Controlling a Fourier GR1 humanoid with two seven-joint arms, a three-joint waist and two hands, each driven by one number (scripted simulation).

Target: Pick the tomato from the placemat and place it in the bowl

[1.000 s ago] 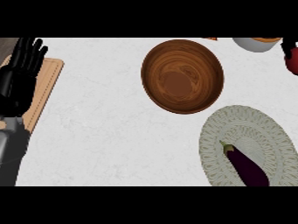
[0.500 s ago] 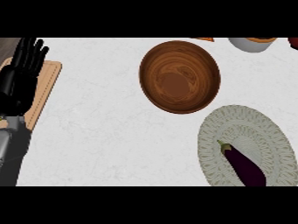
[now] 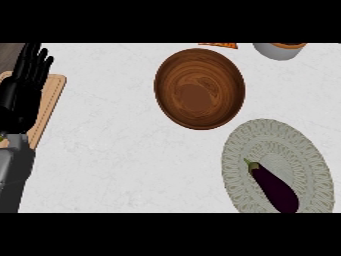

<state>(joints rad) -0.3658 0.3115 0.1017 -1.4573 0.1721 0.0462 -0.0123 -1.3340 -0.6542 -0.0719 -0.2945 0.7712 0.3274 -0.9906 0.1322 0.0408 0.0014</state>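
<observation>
Head view: round brown wooden bowl empty, awaiting tomato; left hand resting, fingers straight, spread upward.

Bright even light; soft shadow under bowl; no glare.

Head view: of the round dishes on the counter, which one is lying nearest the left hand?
The brown wooden bowl lies nearest the left hand. The pale patterned placemat, carrying the eggplant, sits farther right.
</observation>
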